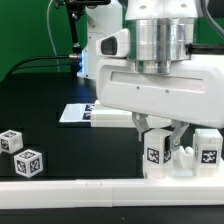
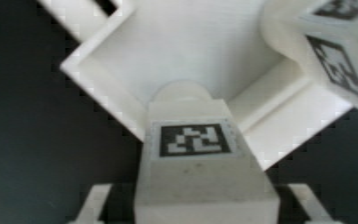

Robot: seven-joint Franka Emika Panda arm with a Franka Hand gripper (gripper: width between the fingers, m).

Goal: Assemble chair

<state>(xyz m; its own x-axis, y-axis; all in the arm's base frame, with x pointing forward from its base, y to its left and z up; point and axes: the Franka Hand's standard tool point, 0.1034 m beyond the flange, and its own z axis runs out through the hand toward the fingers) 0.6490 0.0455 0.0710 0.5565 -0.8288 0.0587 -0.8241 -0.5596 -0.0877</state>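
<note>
Here, gripper [image 2: 199, 206] straddling an upright tagged chair piece [image 2: 197, 138], jaws clamped on it

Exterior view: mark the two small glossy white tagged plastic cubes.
Nearer white cube [image 1: 30, 161], exterior view, on its tagged front face.
Farther white cube [image 1: 10, 141], exterior view, on its tagged front face.

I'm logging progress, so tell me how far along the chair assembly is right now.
Done: no assembled chair shows, and the parts I can see lie separate. In hand: the gripper straddles a tagged white piece, beside another tagged piece; it is clamped. Left: nearly everything, including the two small cubes sitting apart on the exterior view's left.
</note>
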